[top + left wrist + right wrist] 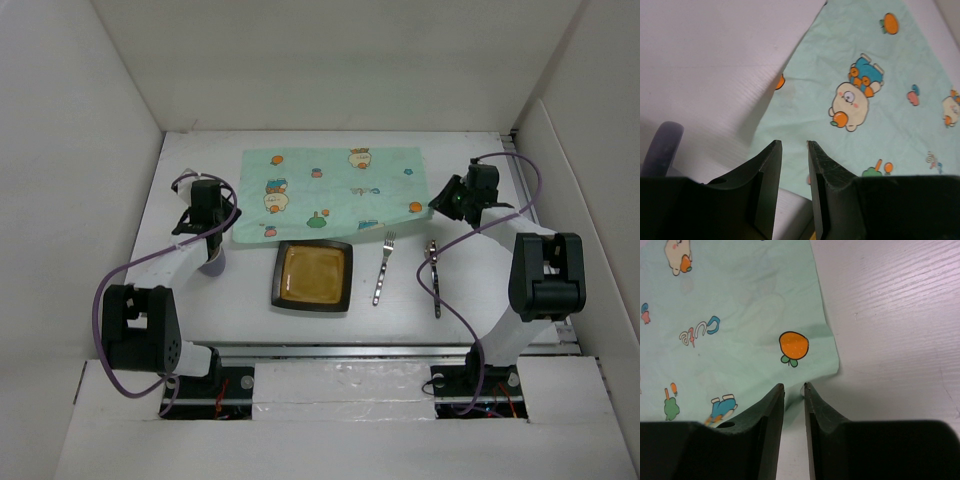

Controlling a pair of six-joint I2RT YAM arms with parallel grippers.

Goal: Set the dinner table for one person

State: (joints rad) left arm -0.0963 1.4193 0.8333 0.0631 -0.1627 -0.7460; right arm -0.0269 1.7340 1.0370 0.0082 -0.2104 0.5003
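Note:
The white dinner table [250, 320] carries a mint-green cartoon-print placemat [330, 190] at the far middle. In front of it lie a dark square plate [312, 276] with an amber inside, a fork [384, 268] and a spoon [435, 278]. My left gripper [212, 222] hovers at the placemat's near left corner [790, 165], jaws slightly apart, with cloth showing in the gap. My right gripper [440, 203] is at the near right corner [832, 367], jaws slightly apart, and the cloth edge reaches between the fingertips [777, 390]. A lavender cup [213, 263] stands under the left arm.
White walls enclose the table on the left, right and far sides. A metal rail [350, 350] runs along the near edge between the arm bases. The cup's rim [662, 147] shows left of the left fingers. Purple cables loop off both arms.

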